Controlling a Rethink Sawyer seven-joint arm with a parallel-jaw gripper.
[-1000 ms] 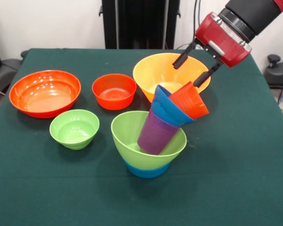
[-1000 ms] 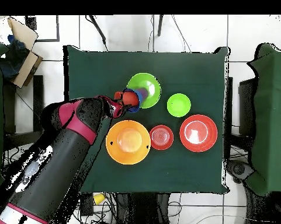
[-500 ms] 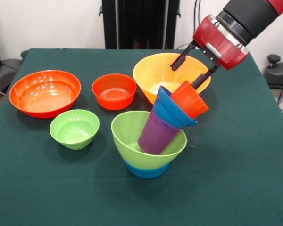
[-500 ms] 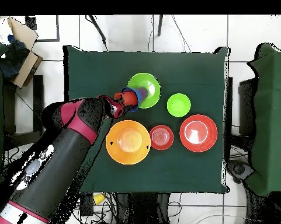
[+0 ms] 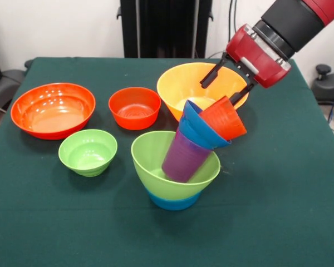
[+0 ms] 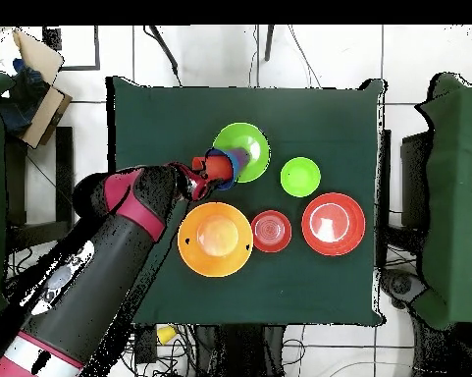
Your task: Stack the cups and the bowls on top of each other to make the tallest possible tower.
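The tower stands at the table's middle: a light green bowl [image 5: 150, 158] nested on a light blue bowl [image 5: 172, 201]. A purple cup [image 5: 183, 158] leans in it to the right, with a dark blue bowl [image 5: 196, 130] and an orange-red cup [image 5: 225, 118] on top, all tilted. My gripper [image 5: 219, 93] is open just above the orange-red cup's upper end, its fingers apart on either side. In the overhead view the gripper [image 6: 194, 169] is left of the cup [image 6: 213, 167]. The yellow cup is out of view.
A large yellow-orange bowl [image 5: 181, 83] stands behind the tower, beside the gripper. A medium red-orange bowl [image 5: 134, 107], a large red-orange bowl [image 5: 53, 109] and a small light green bowl [image 5: 88, 151] stand to the left. My arm [image 6: 102, 265] crosses the table's edge.
My gripper has moved slightly down near the orange-red cup. The leaning stack has stayed in place.
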